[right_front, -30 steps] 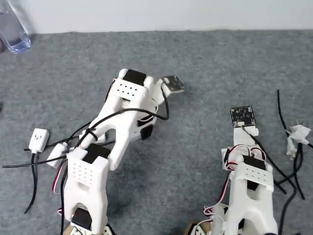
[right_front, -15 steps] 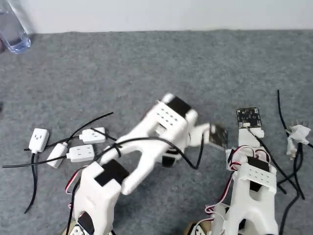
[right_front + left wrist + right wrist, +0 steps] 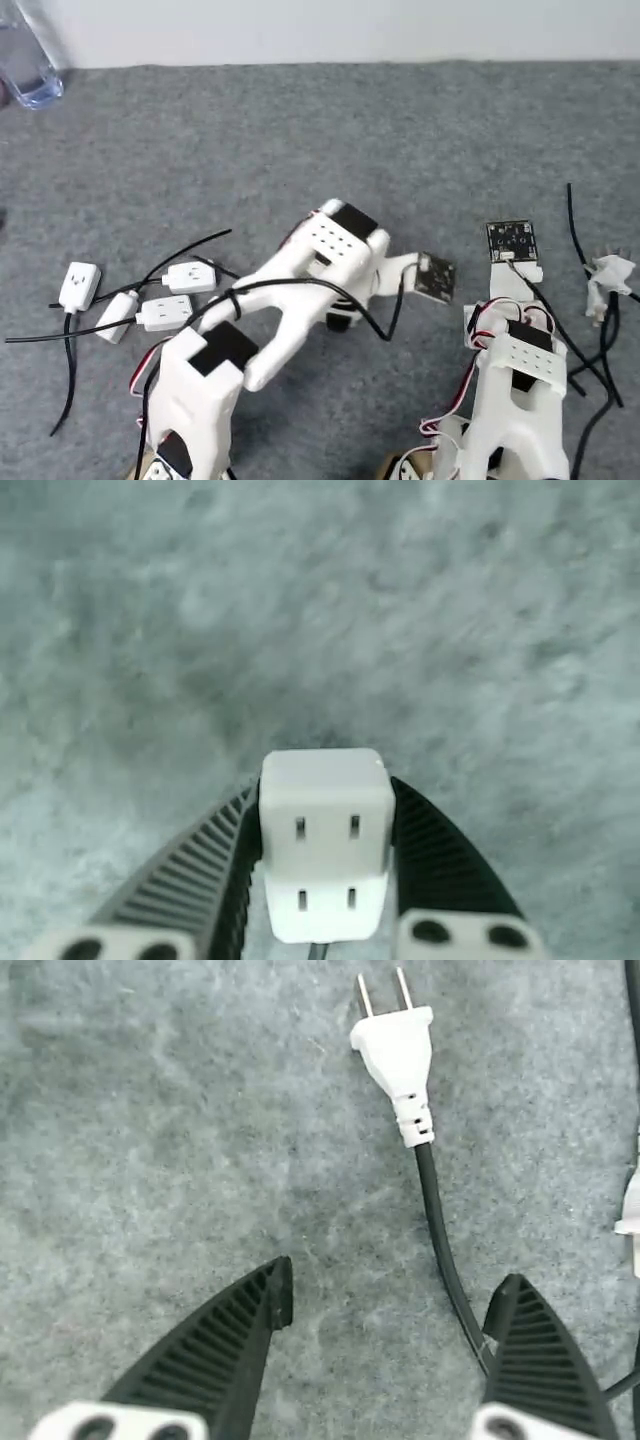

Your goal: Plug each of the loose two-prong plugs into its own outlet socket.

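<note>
**Surroundings, logged from my station**
- Surface [image 3: 420,120]: grey and felt-like, with a pale wall along its far edge.
- Bottle [image 3: 25,60]: clear, at the far left corner, well apart from the rest.
- Lone socket [image 3: 78,285]: white, nearest the left edge.
- Paired sockets [image 3: 165,312]: white, just beside each other and further in from that edge. Thin black leads cross among them.
- Left arm [image 3: 300,290]: lies diagonally from the near left corner towards the middle of the surface. From overhead it covers its own pincer.
- Right arm [image 3: 510,380]: stands by the near right corner.
- Loose cords [image 3: 590,370]: black, tangled between the right arm and the right edge.

**Task items**
- Held socket [image 3: 325,820]: a white rounded block showing two pairs of slots, over bare surface near the middle. The left pincer [image 3: 322,790] is clamped on its two sides, with ribbed black fingers [image 3: 200,880] touching it.
- Plug [image 3: 395,1050]: white, lying flat on the surface. Its two metal prongs point away from the right pincer [image 3: 395,1285], and it has a ribbed collar. Its cord [image 3: 440,1240] is black and runs back to the inner side of one finger [image 3: 530,1350]. I read that pincer as spread apart, with the plug beyond its tips and not touching them.
- Second plug [image 3: 608,272]: white, near the right edge among the cords.
</note>
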{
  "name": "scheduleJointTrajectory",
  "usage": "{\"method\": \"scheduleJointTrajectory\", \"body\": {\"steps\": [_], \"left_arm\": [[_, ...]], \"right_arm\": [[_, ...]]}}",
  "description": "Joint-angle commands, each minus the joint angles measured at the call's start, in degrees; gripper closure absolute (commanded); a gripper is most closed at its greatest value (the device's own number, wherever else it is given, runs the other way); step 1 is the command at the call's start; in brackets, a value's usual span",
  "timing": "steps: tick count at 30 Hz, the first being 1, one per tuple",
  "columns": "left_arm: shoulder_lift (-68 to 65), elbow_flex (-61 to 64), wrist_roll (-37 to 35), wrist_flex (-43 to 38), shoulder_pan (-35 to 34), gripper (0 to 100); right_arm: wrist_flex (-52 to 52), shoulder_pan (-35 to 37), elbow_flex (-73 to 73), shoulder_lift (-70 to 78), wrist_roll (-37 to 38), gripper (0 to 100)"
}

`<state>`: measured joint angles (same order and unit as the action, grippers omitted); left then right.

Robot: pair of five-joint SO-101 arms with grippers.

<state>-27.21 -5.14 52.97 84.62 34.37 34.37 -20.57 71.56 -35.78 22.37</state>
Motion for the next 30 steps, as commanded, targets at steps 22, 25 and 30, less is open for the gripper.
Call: {"method": "scheduleJointTrajectory", "body": {"steps": [22,25,30], "left_arm": [[-0.79,0.04,-2.73,-8.00,-3.16,89],[-2.37,-0.31,-2.73,-8.18,-3.25,89],[-2.29,-0.31,-2.81,-7.82,-3.25,88]], "right_arm": [[-1.10,-0.57,-1.41,-0.66,-0.09,69.9],[-1.10,-0.57,-1.41,-0.66,-0.09,69.9],[-1.10,-0.40,-1.41,-0.66,-0.09,69.9]]}}
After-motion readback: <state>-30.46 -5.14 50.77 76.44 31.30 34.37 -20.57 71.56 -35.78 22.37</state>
